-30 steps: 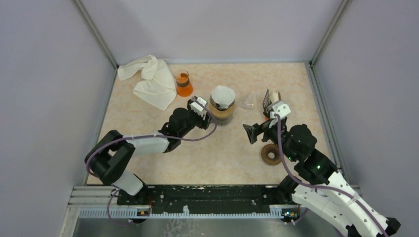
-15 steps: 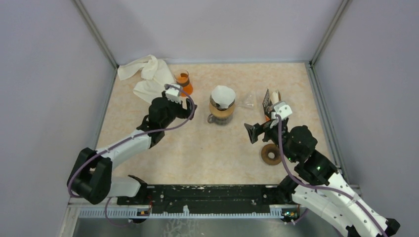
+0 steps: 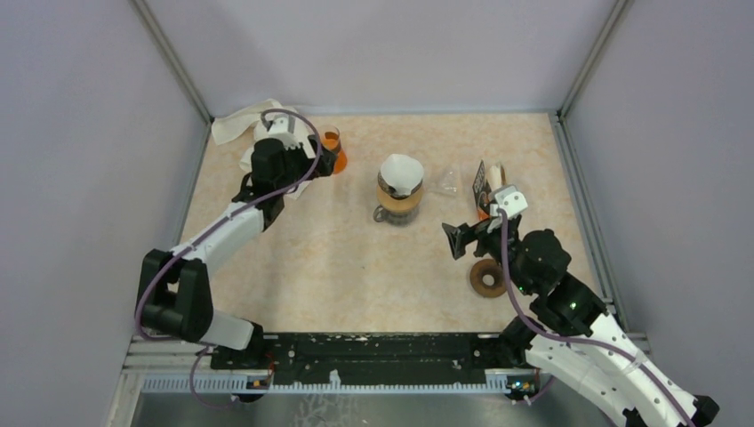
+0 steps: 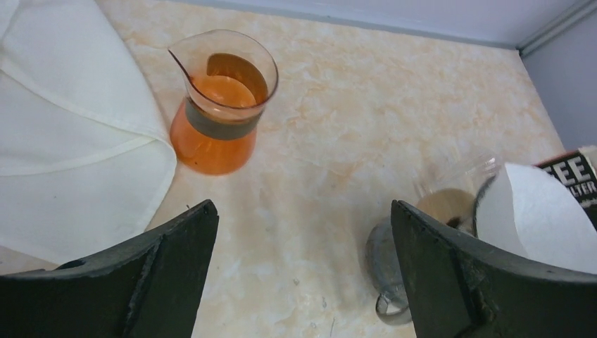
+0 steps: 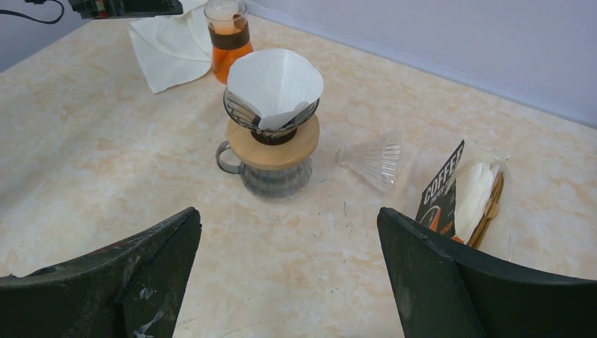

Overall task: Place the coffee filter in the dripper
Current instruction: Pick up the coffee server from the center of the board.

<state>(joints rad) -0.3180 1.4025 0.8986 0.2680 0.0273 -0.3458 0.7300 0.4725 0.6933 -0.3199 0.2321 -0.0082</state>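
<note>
At mid-bench, the white paper cone coffee filter sat in the dark glass dripper w/ wooden collar. Left fingers gaped wide, empty, near the small glass carafe of orange liquid. Right fingers were spread too, holding nothing. Task looked done, exc. maybe seating the filter deeper.

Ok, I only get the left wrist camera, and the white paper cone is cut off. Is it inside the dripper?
Observer: Yes, the white paper filter sits open in the dark glass dripper with the wooden collar.
Operator: Anything else near it?
Observer: A brown ring lies beside the right arm.
Operator: What's the right claw doing?
Observer: It's open, empty, pointing toward the dripper.
</note>
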